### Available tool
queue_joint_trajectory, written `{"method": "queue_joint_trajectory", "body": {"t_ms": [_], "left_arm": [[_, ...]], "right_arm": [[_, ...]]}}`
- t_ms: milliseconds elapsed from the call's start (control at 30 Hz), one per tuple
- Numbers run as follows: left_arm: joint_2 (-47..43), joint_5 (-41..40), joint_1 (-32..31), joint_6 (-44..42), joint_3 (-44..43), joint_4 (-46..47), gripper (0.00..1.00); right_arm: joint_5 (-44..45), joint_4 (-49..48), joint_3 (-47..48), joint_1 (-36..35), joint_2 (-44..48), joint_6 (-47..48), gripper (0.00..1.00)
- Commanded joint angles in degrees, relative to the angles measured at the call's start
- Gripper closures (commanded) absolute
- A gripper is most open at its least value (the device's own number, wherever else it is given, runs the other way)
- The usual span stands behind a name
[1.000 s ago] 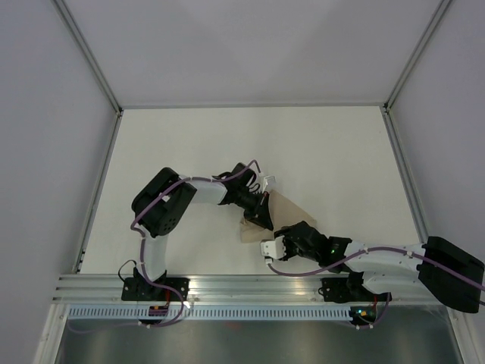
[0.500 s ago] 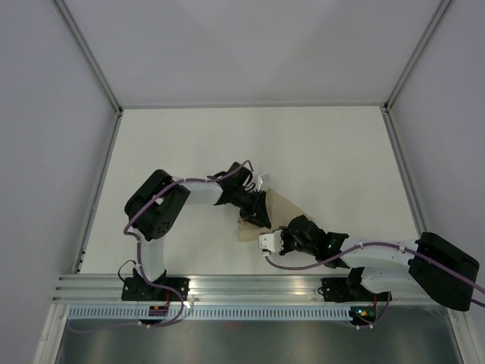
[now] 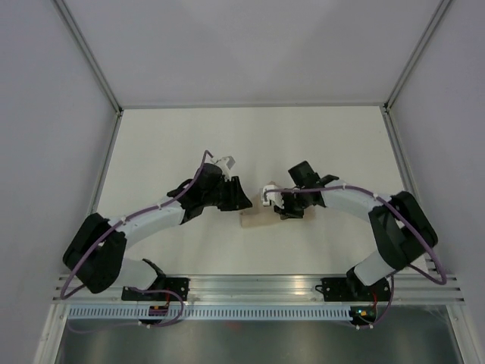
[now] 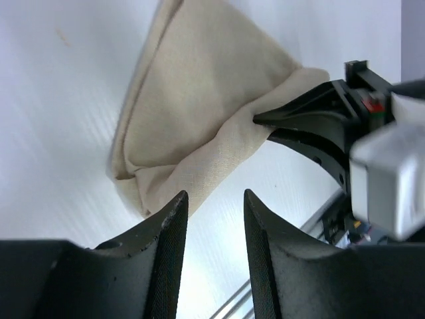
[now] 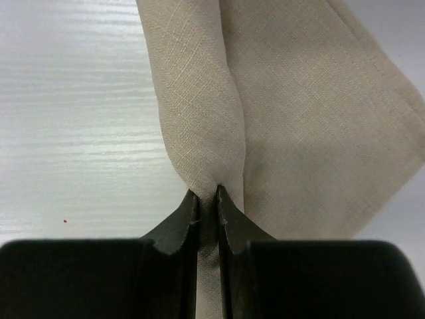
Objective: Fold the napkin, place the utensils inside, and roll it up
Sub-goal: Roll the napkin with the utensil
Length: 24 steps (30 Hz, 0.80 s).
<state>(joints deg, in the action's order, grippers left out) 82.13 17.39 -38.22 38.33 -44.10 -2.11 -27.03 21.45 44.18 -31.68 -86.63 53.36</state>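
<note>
The tan napkin [image 4: 199, 113] lies bunched and folded on the white table; in the top view only a small patch of the napkin [image 3: 254, 221] shows between the two arms. My right gripper [image 5: 207, 196] is shut on a raised fold of the napkin [image 5: 299, 100]. In the left wrist view the right gripper [image 4: 265, 121] pinches the cloth's edge and lifts it a little. My left gripper [image 4: 214, 203] stands open just short of the cloth, with only bare table between its fingers. From above, the left gripper [image 3: 244, 205] and the right gripper [image 3: 282, 212] face each other across the napkin. The utensils are out of view.
White table [image 3: 318, 144] with walls on three sides and an aluminium rail [image 3: 250, 284] along the near edge. Both forearms arch inward over the middle of the table.
The left gripper let go of the napkin, opened and drew back to the left. The right gripper shut on the cloth and carried it away from the near edge.
</note>
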Motion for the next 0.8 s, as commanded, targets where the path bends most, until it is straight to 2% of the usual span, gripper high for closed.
{"method": "queue_joint_trajectory", "body": {"t_ms": [0,133,200,267,333,400,533,633,767], "left_arm": [[-7.14,-11.92,-0.36,2.63,4.8,4.47,0.55],[-15.83,-19.47,-3.26,-4.89,12.6,11.58,0.55],[-17.96,-23.88,-7.81,-9.39,14.91,15.8,0.55],[-18.84,-28.53,-11.6,-15.7,15.97,19.06,0.55],[-16.92,-29.25,-14.42,-21.59,12.92,17.86,0.54],[-12.62,-27.33,-16.45,-26.26,10.27,16.8,0.51],[-4.01,-21.27,-17.42,-36.89,-0.61,10.73,0.46],[2.93,-17.65,-17.42,-41.47,-6.68,6.52,0.44],[9.44,-9.05,-17.42,-42.11,-10.83,4.05,0.44]], "right_arm": [[-12.94,18.75,8.88,4.07,-10.82,7.0,0.9],[-15.94,31.6,21.27,7.42,-23.3,11.66,0.9],[-17.0,39.76,28.3,8.82,-30.51,15.0,0.9],[-18.06,43.57,33.13,9.7,-35.77,16.33,0.9],[-18.15,46.92,35.35,10.5,-38.08,17.3,0.9],[-18.15,48.06,37.2,11.11,-40.19,17.13,0.9],[-17.54,48.42,38.61,11.55,-41.78,16.42,0.9],[-17.45,49.04,39.49,11.64,-42.74,16.16,0.9],[-16.92,47.9,39.75,11.64,-43.18,15.02,0.9]]}}
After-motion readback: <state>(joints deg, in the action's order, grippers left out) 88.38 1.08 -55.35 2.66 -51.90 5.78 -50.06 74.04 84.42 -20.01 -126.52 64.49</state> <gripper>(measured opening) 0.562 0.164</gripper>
